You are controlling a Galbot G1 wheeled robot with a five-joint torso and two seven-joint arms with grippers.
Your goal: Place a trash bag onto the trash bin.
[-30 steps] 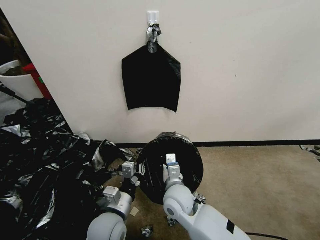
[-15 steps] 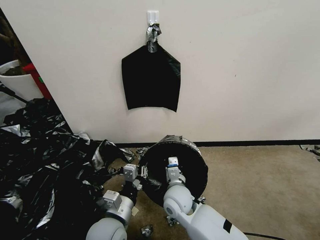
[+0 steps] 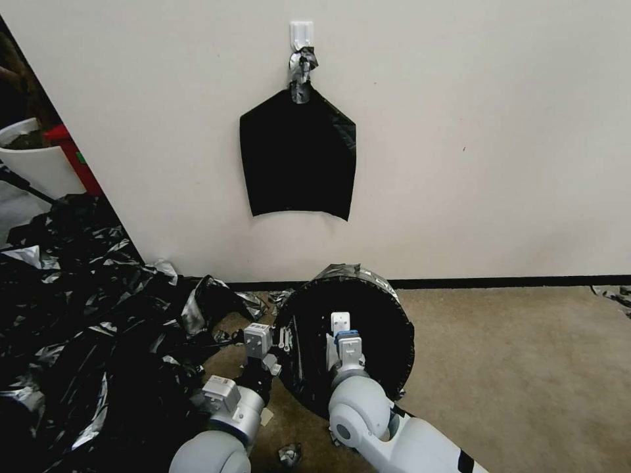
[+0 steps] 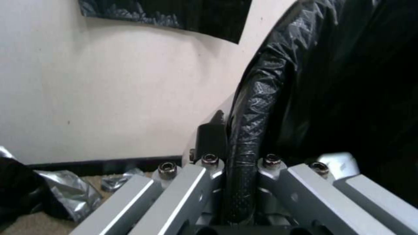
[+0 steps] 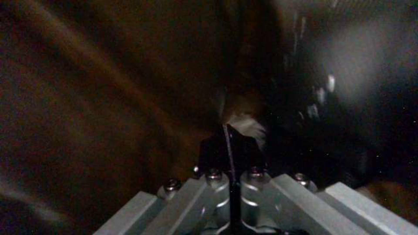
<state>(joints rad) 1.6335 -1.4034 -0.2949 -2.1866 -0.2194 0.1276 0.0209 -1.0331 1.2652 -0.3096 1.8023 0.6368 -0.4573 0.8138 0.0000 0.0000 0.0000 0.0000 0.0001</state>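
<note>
The trash bin (image 3: 348, 341) is tipped on its side above the carpet near the wall, its mouth turned toward the robot and its long axis running roughly from the robot toward the wall. The trash bag (image 3: 388, 309) already covers it: glossy wrinkled black film lines the inside and wraps back over the rim, so the bin's own wall is hidden. The left pincer (image 3: 279, 343) stands at the rim on the robot's left, and in the left wrist view its fingers (image 4: 204, 169) are clenched across the film-covered rim (image 4: 250, 137), one inside and one outside. The right pincer (image 3: 340, 327) reaches into the mouth; in the right wrist view the right pincer (image 5: 231, 143) shows its tips drawn together with a thin dark fold of film apparently between them. The bag looks very light, soft and slippery, likely to slide or tear if pulled hard, while the bin under it seems stiff and light. The rim, where film is backed by hard plastic, is judged the surest place to hold. A flat black bundle (image 3: 297, 157) hangs on the wall above, and a heap of black bags (image 3: 79, 315) lies to the left.
</note>
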